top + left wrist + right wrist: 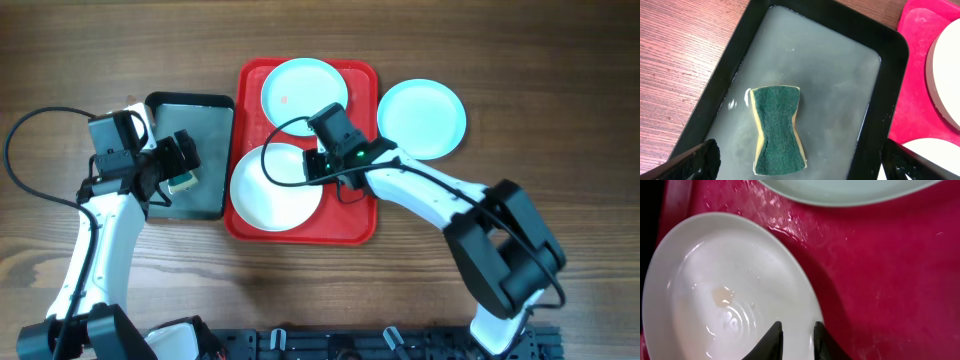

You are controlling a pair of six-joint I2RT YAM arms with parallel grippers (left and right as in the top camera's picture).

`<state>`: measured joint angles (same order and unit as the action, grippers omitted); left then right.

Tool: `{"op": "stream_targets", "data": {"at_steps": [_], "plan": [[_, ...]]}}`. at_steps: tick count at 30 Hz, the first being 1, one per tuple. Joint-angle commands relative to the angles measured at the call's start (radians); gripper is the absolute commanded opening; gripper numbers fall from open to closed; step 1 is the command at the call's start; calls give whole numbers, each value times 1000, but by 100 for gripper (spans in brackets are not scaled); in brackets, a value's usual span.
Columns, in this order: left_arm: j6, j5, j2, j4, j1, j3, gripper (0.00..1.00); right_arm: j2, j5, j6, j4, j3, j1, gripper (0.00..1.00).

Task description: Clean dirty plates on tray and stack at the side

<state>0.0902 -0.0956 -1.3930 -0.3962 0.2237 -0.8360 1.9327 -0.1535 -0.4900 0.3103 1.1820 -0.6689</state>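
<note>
The red tray (355, 225) holds a white plate (275, 190) at its front left and a light blue plate (303, 90) at the back. A reddish speck marks the blue one. Another light blue plate (421, 118) lies on the table to the right of the tray. My right gripper (796, 332) hovers at the white plate's (715, 290) right rim, jaws a narrow gap apart with the rim between them. That plate is wet and carries a pale brownish smudge. My left gripper (800, 160) stands wide open above a green-topped sponge (777, 130).
The sponge lies in shallow water in a dark grey tray (890, 90), which sits directly left of the red tray (915, 30). Bare wooden table surrounds both trays. The right arm reaches across the red tray from the front right.
</note>
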Motion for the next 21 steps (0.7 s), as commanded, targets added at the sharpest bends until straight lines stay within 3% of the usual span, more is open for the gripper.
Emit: {"op": "stream_targets", "data": {"at_steps": [1, 7, 11, 21], "plan": [[-4, -8, 6, 2, 3, -5, 100, 26, 4, -8, -11, -13, -7, 23], [-5, -8, 6, 2, 3, -5, 100, 21, -9, -7, -11, -3, -7, 23], [-5, -9, 6, 2, 3, -5, 100, -13, -62, 51, 2, 33, -5, 30], [-4, -9, 6, 2, 3, -5, 100, -70, 53, 97, 46, 31, -5, 31]]}}
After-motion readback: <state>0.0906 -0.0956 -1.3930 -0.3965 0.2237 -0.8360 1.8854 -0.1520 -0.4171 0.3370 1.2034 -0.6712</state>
